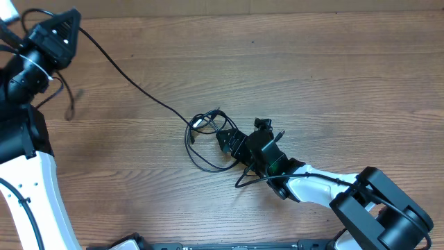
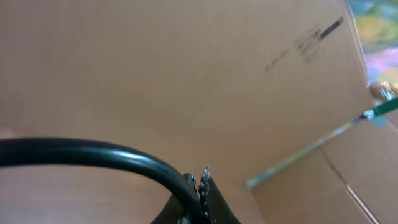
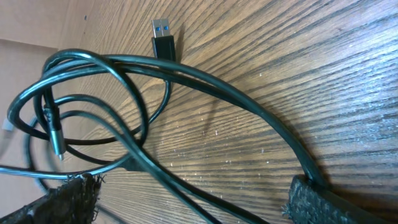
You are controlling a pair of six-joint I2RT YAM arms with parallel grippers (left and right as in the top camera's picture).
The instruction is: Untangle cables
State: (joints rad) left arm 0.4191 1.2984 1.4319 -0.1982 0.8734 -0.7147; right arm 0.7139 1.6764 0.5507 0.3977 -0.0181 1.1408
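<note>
— Starting nearest: right gripper (image 3: 193,202)?
— Jaws stood wide apart. The cables (image 3: 134,163) lay looped on the table (image 3: 311,62) between and beyond them, USB plug (image 3: 163,42) farthest.
— Left gripper (image 1: 57,33)?
— Far corner, closed, apparently pinching one of the cables.

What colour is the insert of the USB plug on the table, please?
Blue, in the USB plug; clearest in the right wrist view.

The cables (image 1: 201,125) are thin black cords heaped in loose, overlapping loops (image 3: 217,93) near the middle of the wooden counter (image 1: 312,69). One strand (image 1: 132,81) leaves the tangle and runs up and left. A black USB plug (image 3: 163,40) with a blue insert lies flat beside the loops.
</note>
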